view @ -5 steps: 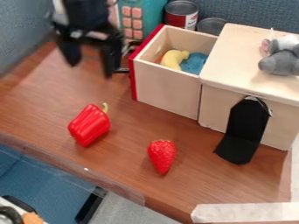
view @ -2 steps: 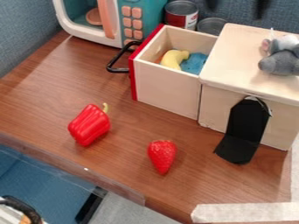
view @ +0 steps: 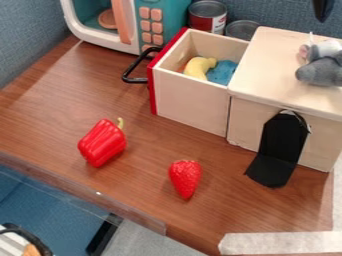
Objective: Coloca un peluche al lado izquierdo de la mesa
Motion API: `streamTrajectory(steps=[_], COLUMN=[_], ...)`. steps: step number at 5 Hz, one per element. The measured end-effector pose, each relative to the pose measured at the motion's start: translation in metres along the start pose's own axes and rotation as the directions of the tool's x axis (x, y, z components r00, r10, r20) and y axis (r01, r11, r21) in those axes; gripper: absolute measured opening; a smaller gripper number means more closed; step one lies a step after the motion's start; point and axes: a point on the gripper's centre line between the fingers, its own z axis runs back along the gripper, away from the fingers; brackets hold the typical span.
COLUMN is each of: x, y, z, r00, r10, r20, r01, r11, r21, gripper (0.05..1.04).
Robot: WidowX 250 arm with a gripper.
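At the top edge of the view, toward the right, the lower tip of my black gripper (view: 323,8) hangs above and behind the wooden box, up and left of the plush toy's far side; the rest of it is cut off. The grey plush toy (view: 320,71) lies on the box's lid near the right edge, apart from the gripper. Wood-brown table (view: 60,116) surface stretches across the left side.
A red pepper (view: 102,143) and a strawberry (view: 185,178) lie on the table. The open drawer (view: 190,102) holds yellow and blue items, its black handle (view: 133,70) jutting left. Behind stand a toy microwave (view: 160,25) and cans (view: 208,16). A black piece (view: 279,150) leans against the box.
The gripper has moved from the upper left across to the upper right, along the top edge. The plush toy, pepper, strawberry and drawer have stayed put.
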Motion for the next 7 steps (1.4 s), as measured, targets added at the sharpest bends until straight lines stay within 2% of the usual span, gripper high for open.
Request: streamTrajectory(steps=[2,3,4,5,6,7], x=[-0.02,-0.021,-0.022,-0.024,-0.022,-0.053], y=[0.009,0.016,0.017,0.021,0.045,0.089], z=[-0.041,-0.062,-0.065,-0.054,-0.011,0.024], r00=[0.995,0.99,0.988,0.986,0.987,0.976], r10=[0.022,0.071,0.091,0.101,0.132,0.204], r20=[-0.092,-0.118,-0.121,-0.131,-0.092,-0.07], r01=[-0.015,-0.06,-0.082,-0.09,-0.123,-0.193], r11=[0.997,0.994,0.994,0.992,0.987,0.971], r21=[0.078,0.093,0.078,0.092,0.101,0.141], gripper=[0.999,0.948,0.718,0.569,0.527,0.523])
